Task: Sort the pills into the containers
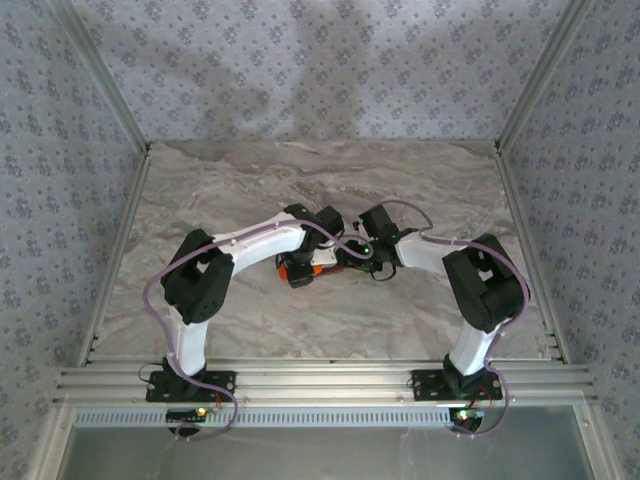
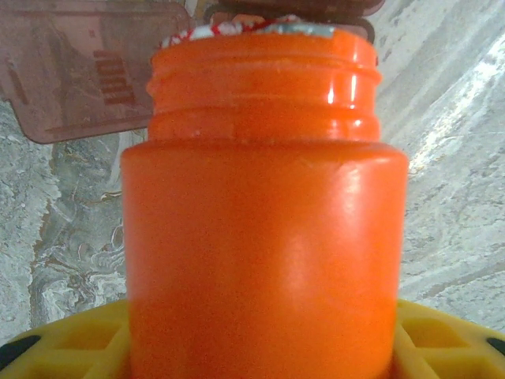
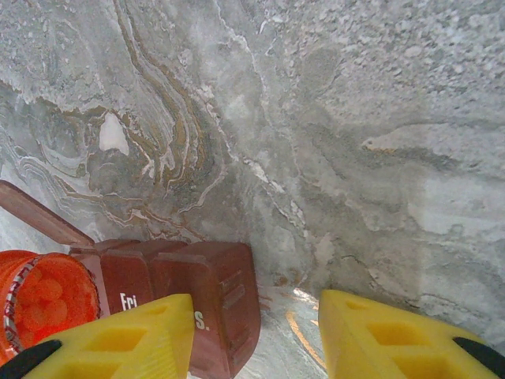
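Note:
My left gripper [image 2: 260,335] is shut on a small orange bottle [image 2: 264,237], whose open mouth points away from the wrist toward the containers' lifted reddish lid [image 2: 87,71]. In the right wrist view the bottle [image 3: 24,272] lies tipped at the lower left, with round orange pills [image 3: 49,298] showing in its mouth. The containers [image 3: 209,296] are a reddish-brown strip of cells marked with day letters, lying beside the bottle. My right gripper [image 3: 254,316] is open just above the table, its left finger over the strip's end cell. From above, both grippers meet at the bottle [image 1: 297,272] mid-table.
The marble-patterned table [image 1: 320,180] is walled by patterned panels at the back and both sides. An aluminium rail [image 1: 320,380] runs along the near edge by the arm bases. One cell's lid [image 3: 39,213] stands open at the left.

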